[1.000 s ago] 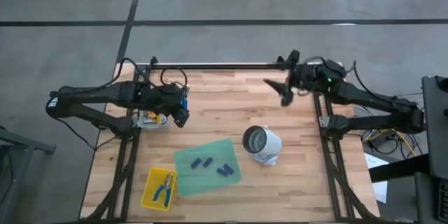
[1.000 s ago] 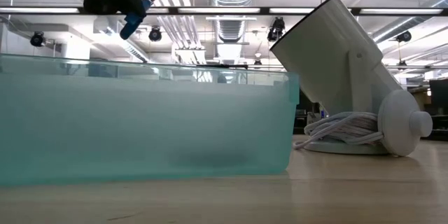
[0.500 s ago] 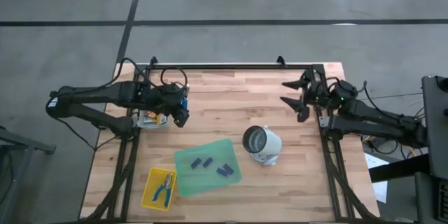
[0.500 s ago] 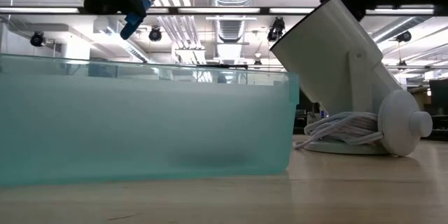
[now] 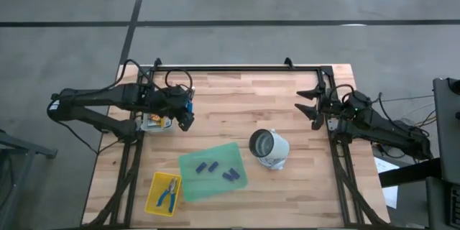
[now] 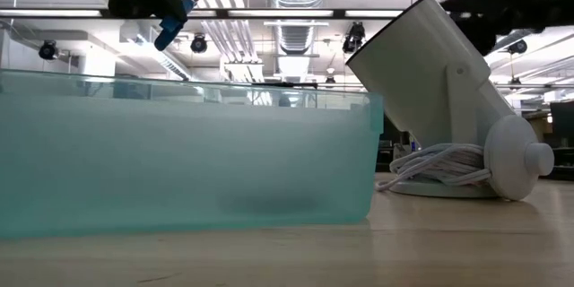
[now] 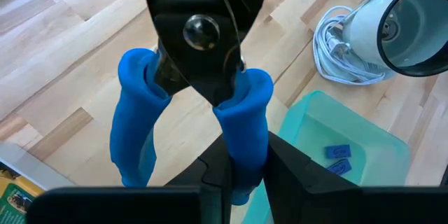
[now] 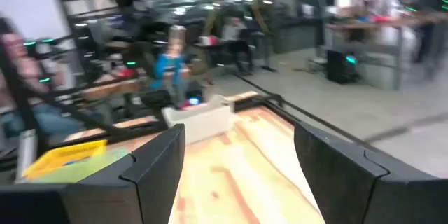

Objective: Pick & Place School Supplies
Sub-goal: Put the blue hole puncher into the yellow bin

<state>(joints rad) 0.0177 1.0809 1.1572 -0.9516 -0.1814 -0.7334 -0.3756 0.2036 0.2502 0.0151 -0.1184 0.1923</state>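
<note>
My left gripper (image 5: 186, 118) hangs above the table's left part, shut on a blue-handled metal tool (image 7: 199, 77), also in the low view as the tool (image 6: 172, 27). Below it lie yellow-and-green crayon boxes (image 5: 154, 122). Several purple-blue pieces (image 5: 209, 166) lie in the translucent green tray (image 5: 237, 159). A second blue-handled tool (image 5: 169, 192) lies in the yellow basket (image 5: 152, 200). My right gripper (image 5: 314, 106) stands open at the table's right edge, holding nothing. My left gripper pinches one blue handle (image 7: 246, 136) of the tool between its two fingers, near the handle's free end. The other handle (image 7: 133, 133) is free beside it. The dark metal head (image 7: 203, 28) points away from the fingers, and the tool hangs clear of the table.
A white lamp (image 5: 269, 148) with a coiled cord stands with its head tilted right of the green tray. A black frame rail (image 5: 230, 67) runs along the far edge. Bare wood lies between the two grippers.
My right gripper has drawn back toward the table's right edge and sunk lower, rolling a little; its fingers stay apart.
</note>
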